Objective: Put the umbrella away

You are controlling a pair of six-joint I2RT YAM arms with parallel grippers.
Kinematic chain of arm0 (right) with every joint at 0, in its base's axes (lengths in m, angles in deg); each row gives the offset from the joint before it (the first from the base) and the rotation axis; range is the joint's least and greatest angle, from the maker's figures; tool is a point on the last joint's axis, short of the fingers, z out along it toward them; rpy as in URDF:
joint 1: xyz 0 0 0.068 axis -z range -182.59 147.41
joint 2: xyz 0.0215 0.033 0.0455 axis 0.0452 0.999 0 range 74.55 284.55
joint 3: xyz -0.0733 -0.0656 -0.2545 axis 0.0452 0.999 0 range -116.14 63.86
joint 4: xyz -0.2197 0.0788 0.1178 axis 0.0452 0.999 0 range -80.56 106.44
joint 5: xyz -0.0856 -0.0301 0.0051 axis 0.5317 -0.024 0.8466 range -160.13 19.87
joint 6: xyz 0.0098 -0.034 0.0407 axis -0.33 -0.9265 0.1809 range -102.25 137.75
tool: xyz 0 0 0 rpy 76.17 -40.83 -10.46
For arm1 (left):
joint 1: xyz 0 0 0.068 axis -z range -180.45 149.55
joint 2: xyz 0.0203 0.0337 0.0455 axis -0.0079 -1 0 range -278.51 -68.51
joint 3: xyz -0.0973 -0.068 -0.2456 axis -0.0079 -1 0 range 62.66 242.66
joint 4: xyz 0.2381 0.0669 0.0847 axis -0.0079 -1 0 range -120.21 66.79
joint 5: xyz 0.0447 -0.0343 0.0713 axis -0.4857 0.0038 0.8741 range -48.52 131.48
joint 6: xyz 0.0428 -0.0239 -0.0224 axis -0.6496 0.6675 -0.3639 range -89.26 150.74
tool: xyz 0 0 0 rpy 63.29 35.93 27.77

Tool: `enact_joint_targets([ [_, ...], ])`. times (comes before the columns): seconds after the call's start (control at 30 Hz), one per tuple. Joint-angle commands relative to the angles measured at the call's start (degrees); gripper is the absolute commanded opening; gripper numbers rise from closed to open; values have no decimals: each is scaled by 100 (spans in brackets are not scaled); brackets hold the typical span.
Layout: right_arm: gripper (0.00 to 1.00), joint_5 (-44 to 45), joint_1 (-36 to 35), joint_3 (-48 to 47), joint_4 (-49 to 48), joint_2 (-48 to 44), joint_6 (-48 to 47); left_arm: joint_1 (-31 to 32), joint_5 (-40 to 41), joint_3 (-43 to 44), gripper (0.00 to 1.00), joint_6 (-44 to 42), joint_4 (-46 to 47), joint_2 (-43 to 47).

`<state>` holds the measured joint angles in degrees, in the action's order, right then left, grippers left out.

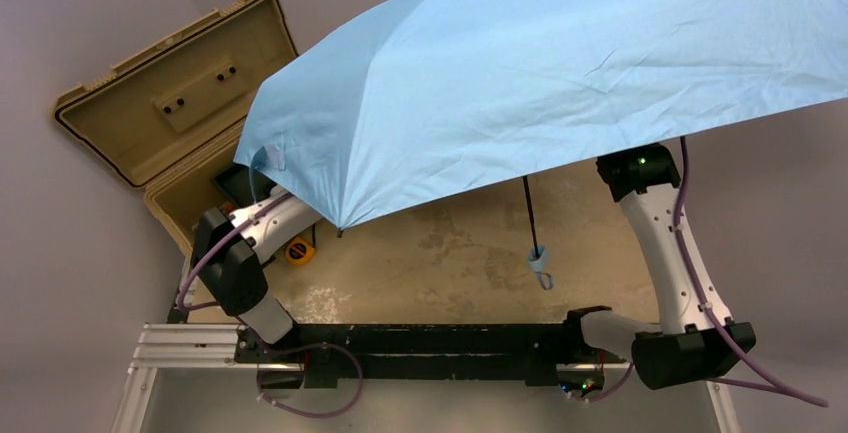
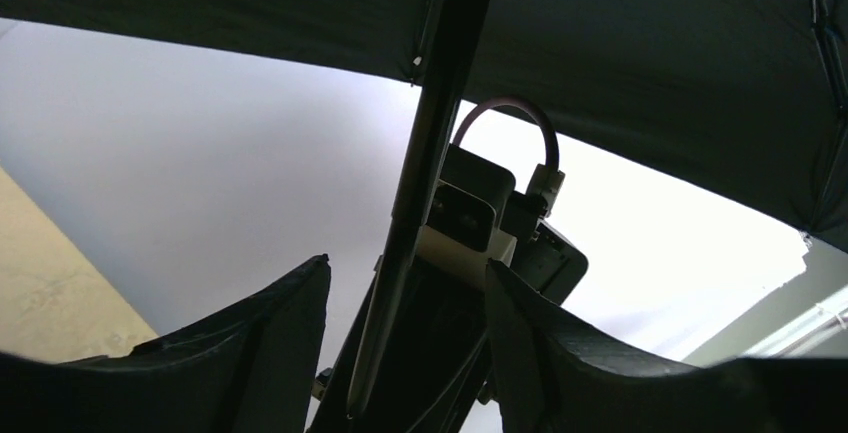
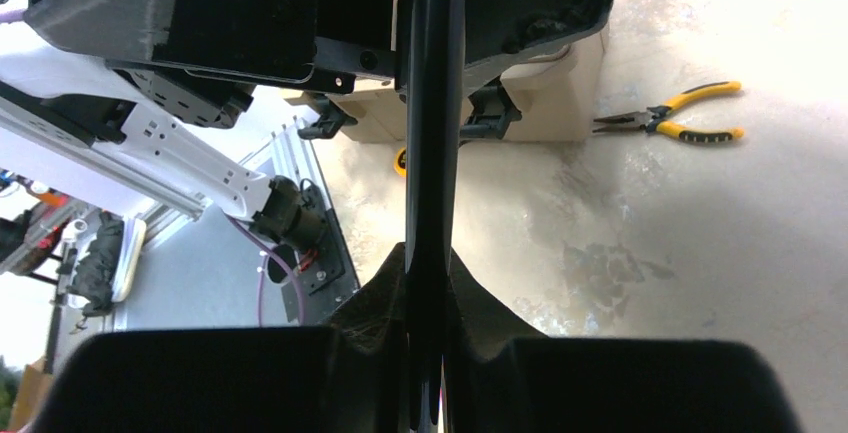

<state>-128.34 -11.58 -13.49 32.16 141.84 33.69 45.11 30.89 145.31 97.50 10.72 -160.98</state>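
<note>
The umbrella is open, its sky-blue canopy spread over the table's far right. Its black shaft hangs down to the small blue handle with a wrist loop. Both grippers are hidden under the canopy in the top view. My right gripper is shut on the shaft. My left gripper is open, its fingers standing either side of the shaft without touching it. The canopy's dark underside fills the top of the left wrist view.
An open tan hard case stands at the far left, partly under the canopy. A yellow tape measure lies by the left arm. Yellow-handled pliers lie on the table. The right arm rises at the right.
</note>
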Motion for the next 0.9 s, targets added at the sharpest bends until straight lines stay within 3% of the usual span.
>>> enact_joint_targets([
  [0.0, 0, 64, -44, -402, -72, -204, -473, 8, -328, 382, 54, 140, 337, -73],
  [0.17, 0, -3, -70, -374, -68, -232, -493, -2, -466, 469, 47, 73, 373, -119],
  [0.3, 0, 128, -103, -497, 155, -217, -696, -47, -822, 701, 24, 141, 487, -244],
  [0.33, 0, 173, -118, -541, 236, -212, -771, -59, -939, 767, 16, 144, 513, -281],
  [0.37, 0, 227, -132, -627, 312, -214, -837, -71, -1066, 831, 2, 135, 581, -307],
  [0.53, 0, 472, -164, -940, 573, -313, -1095, -101, -1379, 755, 0, 9, 849, -47],
  [0.63, 21, 396, -164, -1058, 678, -383, -1313, -66, -1252, 568, 0, -427, 497, 423],
  [0.87, 46, -341, -189, -1231, 1195, -424, -2239, 331, -370, 531, 0, -1919, -1053, 1424],
])
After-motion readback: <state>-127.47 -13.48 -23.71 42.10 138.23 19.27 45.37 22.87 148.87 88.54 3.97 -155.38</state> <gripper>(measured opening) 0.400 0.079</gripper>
